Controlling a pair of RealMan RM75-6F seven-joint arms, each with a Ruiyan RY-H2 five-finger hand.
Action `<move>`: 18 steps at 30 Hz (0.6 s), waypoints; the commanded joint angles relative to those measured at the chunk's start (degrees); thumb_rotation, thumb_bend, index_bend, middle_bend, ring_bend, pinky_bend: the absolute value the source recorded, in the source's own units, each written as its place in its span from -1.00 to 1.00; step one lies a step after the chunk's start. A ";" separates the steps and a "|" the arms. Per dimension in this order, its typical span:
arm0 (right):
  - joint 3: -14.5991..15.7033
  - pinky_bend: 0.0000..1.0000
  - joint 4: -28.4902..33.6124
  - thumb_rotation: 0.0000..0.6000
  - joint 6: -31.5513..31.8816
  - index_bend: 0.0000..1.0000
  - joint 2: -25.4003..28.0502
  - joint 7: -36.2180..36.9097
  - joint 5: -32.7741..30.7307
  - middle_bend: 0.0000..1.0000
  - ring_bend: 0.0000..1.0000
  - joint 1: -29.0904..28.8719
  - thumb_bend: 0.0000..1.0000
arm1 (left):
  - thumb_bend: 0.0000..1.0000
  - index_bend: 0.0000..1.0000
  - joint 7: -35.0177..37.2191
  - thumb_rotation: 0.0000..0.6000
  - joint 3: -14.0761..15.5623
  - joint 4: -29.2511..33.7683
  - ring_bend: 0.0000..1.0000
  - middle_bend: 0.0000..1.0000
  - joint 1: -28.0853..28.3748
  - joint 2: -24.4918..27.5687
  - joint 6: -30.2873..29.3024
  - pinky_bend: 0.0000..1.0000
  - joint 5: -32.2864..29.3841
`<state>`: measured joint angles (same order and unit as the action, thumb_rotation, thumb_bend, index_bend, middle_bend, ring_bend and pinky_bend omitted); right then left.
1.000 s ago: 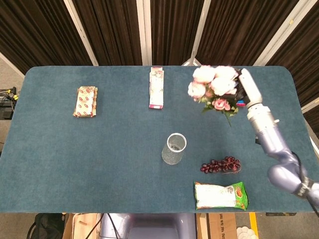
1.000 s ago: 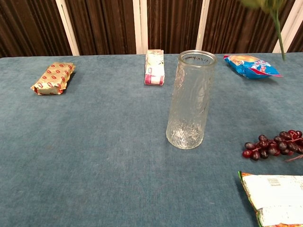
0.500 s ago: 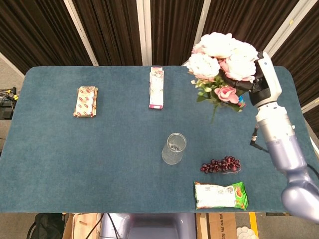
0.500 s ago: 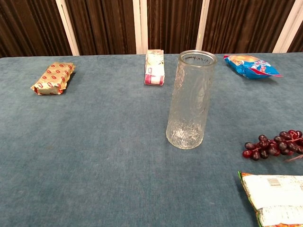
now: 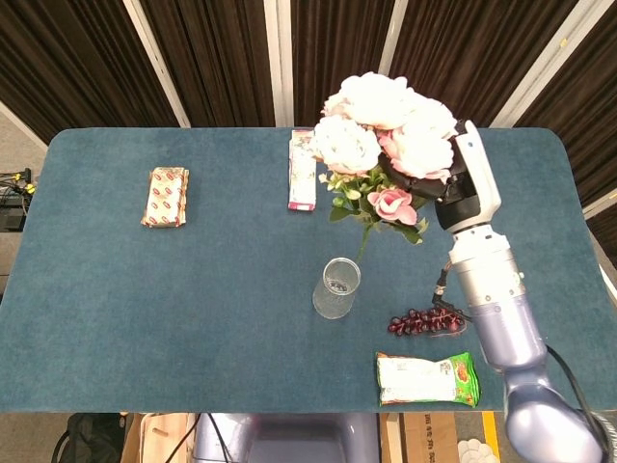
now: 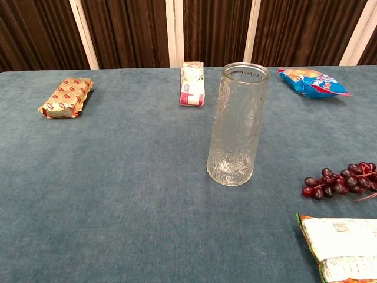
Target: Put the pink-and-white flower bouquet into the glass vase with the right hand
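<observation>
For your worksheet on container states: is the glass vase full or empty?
Empty: the glass vase shows only clear walls, and the bouquet is above the table.

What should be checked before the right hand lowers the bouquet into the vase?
1. Right hand holds the bouquet: ok.
2. Vase upright, mouth open: ok.
3. Vase inside free of things: ok in the chest view.
4. Stem tip over the vase mouth: not ok; in the head view it ends up and to the right of the rim.
5. Grapes away from the vase: ok.
6. Left hand out of the way: cannot tell; it shows in neither view.
</observation>
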<state>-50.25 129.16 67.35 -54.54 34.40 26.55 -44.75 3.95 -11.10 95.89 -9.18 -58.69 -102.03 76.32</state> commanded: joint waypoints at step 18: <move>12.20 -0.55 -8.76 1.00 5.48 -0.05 -18.70 -4.06 11.73 -0.08 0.14 -2.13 -0.32 | -0.62 -0.70 0.38 1.00 -0.39 0.07 -1.00 -1.00 -0.66 0.32 -0.75 -0.95 -0.53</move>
<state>-38.46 121.00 73.19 -72.59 30.12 37.86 -47.11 4.33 -11.49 95.97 -9.84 -58.36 -102.78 75.80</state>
